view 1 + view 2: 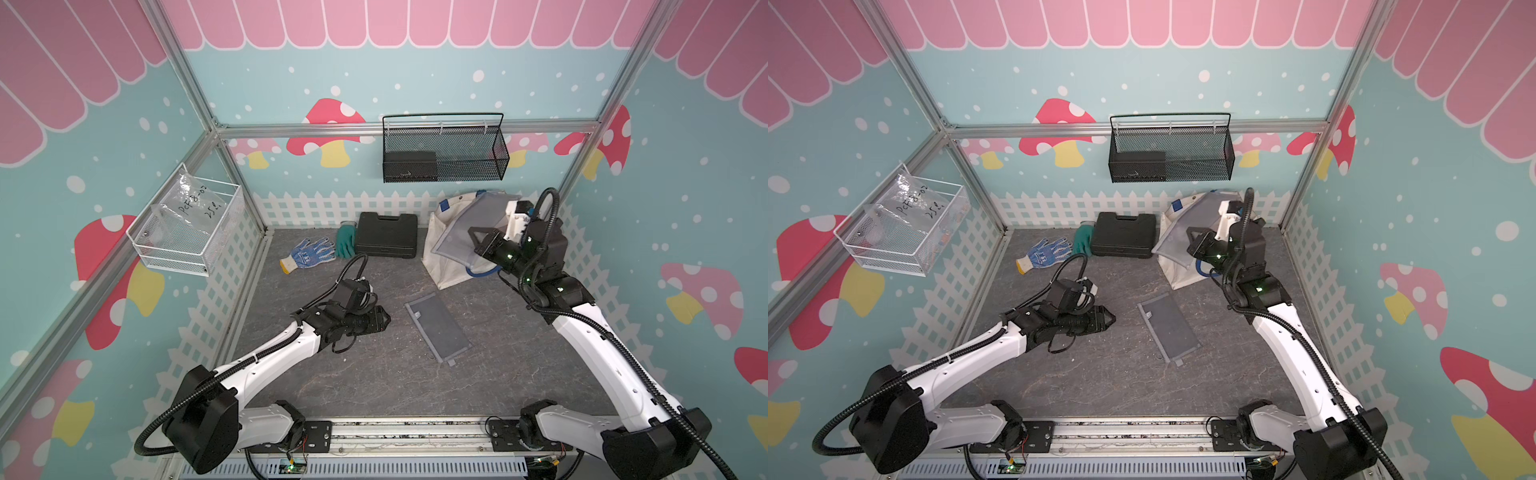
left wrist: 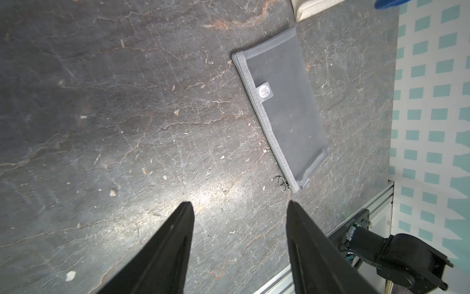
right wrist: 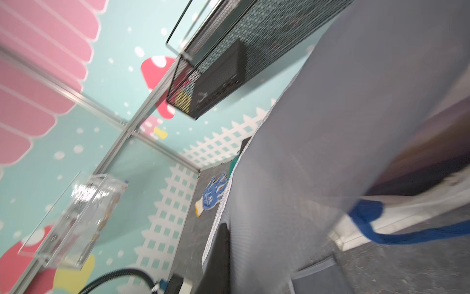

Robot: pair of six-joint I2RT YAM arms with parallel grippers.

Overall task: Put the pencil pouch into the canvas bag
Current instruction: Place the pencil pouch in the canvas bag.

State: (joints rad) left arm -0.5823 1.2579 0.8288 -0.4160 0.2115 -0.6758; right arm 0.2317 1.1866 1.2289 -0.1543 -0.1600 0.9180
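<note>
Left gripper [image 2: 239, 202] agape; plastic bag [image 1: 195, 208] marked "PCF8-02".

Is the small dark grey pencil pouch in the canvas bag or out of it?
Out. The pencil pouch lies flat on the table, apart from the canvas bag; the open left gripper is short of it.

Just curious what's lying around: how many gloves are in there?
2. A blue-and-white knit glove lies toward the back left; a green glove sits between it and the black case. Others could be hidden inside the canvas bag.
</note>
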